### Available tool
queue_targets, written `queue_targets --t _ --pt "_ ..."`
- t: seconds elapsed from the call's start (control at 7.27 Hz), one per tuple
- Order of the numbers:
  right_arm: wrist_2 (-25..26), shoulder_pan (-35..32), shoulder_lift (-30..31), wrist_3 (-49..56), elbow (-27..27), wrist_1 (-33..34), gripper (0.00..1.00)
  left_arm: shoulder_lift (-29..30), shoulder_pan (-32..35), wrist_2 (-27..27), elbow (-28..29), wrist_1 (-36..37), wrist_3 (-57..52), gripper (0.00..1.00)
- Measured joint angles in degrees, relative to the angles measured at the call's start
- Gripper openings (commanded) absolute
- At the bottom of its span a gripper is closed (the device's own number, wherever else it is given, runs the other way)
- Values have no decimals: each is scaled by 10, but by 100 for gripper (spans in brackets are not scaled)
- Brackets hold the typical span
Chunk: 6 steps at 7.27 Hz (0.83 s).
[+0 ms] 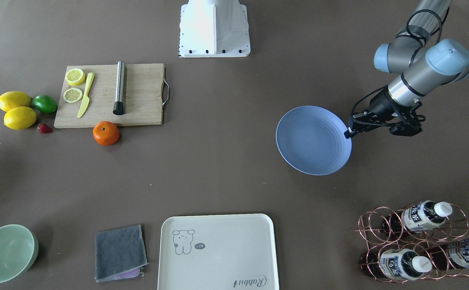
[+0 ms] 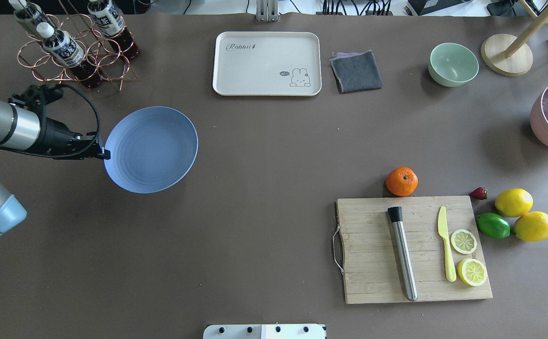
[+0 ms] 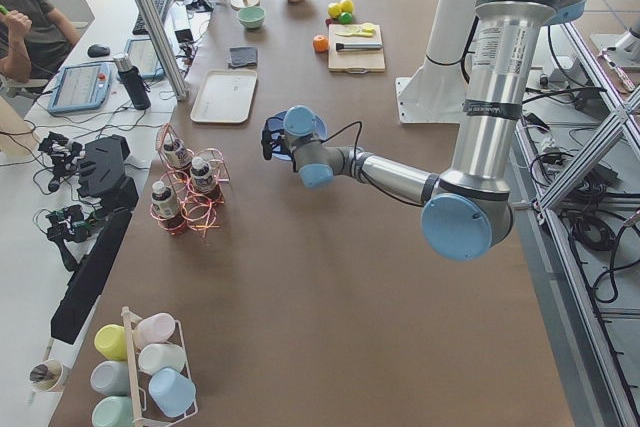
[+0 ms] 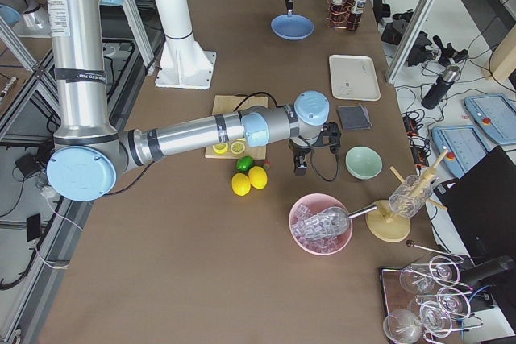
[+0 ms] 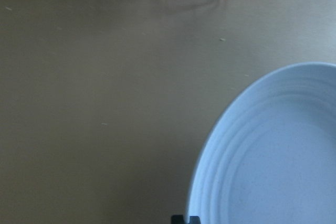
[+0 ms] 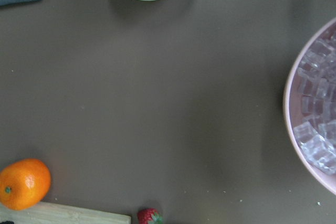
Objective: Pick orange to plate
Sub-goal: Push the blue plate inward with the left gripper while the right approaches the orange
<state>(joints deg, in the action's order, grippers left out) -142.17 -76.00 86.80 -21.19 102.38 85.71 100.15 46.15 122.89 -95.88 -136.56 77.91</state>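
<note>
Currently the left gripper (image 2: 106,154) is at the rim of the plate (image 2: 154,150), on the side of the plate facing the table's left end. The jaws look pinched narrow on that rim. Both fingertips show right at the rim in the left wrist view. It is probably a real grip, but the overhead view is too coarse to see both pads. I can't tell whether the plate lies flat or is tipped up. The plate is in the left half of the table, toward the far edge, near the copper bottle rack (image 2: 114,66).

The orange (image 2: 401,181) is in the right half of the table, hard against the far edge of the cutting board (image 2: 368,245) and well apart from the plate. A strawberry (image 2: 479,193) lies just off the board's far right corner.

The right gripper (image 4: 300,168) shows only in the two side views. It hangs over the table between the board and the mint bowl (image 4: 364,162), and I can't tell how far open it is. Its wrist camera looks down on the orange at lower left and the pink ice bowl (image 2: 544,134) at right.
</note>
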Motion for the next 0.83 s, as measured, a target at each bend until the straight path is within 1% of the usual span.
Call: queue_targets --t 0.14,0.28,0.41,0.55,0.69,0.83 --pt "32 48 -16 -93 0 -43 98 23 -51 -56 -38 52 38 0" --pt "70 104 -30 -186 -2 -89 97 47 -110 -118 -63 96 77 0" --pt "99 153 -40 -263 -2 -128 97 75 -166 -178 -76 132 114 0" --pt "126 197 -46 -316 -1 -154 97 100 -215 -229 -81 163 142 0" --pt "156 235 -52 -341 -2 -166 97 116 -258 -275 -82 181 160 0" --pt "175 262 -61 -350 -8 -171 97 121 -288 -304 -82 189 168 0"
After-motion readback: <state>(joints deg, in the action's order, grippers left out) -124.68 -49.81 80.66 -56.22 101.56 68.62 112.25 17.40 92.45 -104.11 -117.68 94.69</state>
